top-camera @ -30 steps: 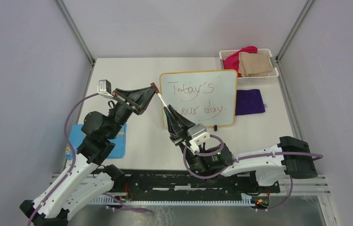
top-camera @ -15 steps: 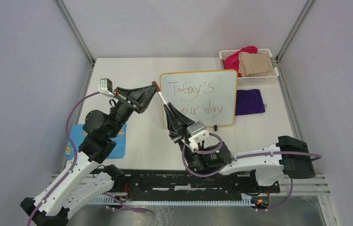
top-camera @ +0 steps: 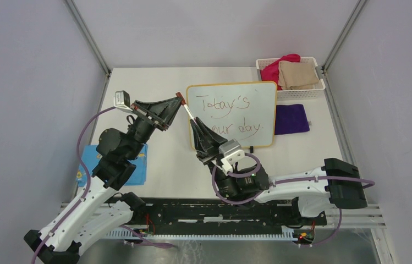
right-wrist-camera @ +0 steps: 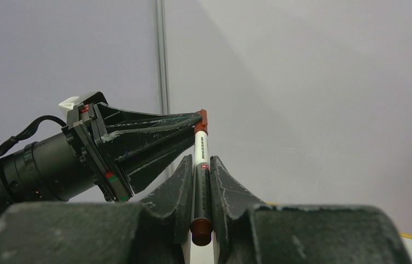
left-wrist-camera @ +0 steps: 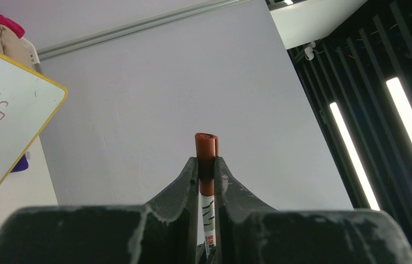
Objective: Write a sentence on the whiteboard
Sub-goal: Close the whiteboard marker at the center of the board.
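Note:
The whiteboard [top-camera: 261, 93], yellow-framed, stands at mid table with the sentence [top-camera: 226, 114] "Today's your day" on it in two lines. Its corner also shows in the left wrist view [left-wrist-camera: 16, 121]. A white marker [top-camera: 187, 113] with a red-brown cap is held in the air just left of the board. My left gripper [top-camera: 180, 101] is shut on the cap end [left-wrist-camera: 206, 147]. My right gripper [top-camera: 194, 124] is shut on the marker's barrel [right-wrist-camera: 201, 165], with the left gripper [right-wrist-camera: 197, 117] at the far end of it.
A white basket [top-camera: 316, 88] with red and beige cloths sits at the back right. A purple cloth [top-camera: 291, 119] lies right of the board. A blue card [top-camera: 137, 168] lies under my left arm.
Both grippers, still holding the marker between them, have barely moved. The board and its writing have not changed.

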Robot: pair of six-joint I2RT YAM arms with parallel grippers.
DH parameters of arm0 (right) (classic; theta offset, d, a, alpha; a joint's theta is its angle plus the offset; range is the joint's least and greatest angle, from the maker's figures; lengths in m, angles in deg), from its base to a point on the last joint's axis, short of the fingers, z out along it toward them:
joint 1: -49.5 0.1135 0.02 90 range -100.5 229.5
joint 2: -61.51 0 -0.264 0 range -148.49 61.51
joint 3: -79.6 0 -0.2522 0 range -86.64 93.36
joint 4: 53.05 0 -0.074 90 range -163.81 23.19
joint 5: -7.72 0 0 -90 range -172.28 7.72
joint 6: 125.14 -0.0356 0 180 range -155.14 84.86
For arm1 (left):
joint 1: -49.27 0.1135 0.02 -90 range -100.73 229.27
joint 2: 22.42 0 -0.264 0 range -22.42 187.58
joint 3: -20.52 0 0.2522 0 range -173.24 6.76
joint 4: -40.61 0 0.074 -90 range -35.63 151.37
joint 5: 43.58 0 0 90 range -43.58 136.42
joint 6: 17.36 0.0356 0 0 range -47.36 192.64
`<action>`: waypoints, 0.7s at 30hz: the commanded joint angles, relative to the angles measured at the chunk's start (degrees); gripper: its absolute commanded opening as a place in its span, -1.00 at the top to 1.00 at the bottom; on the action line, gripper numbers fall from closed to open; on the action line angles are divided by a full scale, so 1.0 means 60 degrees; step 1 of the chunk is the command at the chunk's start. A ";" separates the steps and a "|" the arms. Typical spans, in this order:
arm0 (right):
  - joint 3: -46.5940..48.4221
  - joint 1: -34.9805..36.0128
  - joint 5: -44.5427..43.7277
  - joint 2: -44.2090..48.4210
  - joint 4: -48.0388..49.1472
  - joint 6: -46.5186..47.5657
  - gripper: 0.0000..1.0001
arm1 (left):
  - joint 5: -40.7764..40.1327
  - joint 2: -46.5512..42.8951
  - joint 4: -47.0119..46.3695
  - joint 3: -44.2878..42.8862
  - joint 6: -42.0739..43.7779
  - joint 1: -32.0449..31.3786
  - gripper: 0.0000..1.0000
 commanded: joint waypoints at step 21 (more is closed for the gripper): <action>0.1417 -0.0913 0.0476 -0.0749 -0.0457 -0.0749 1.00 | 0.0545 0.0055 -0.0692 0.0161 0.0516 -0.1868 0.96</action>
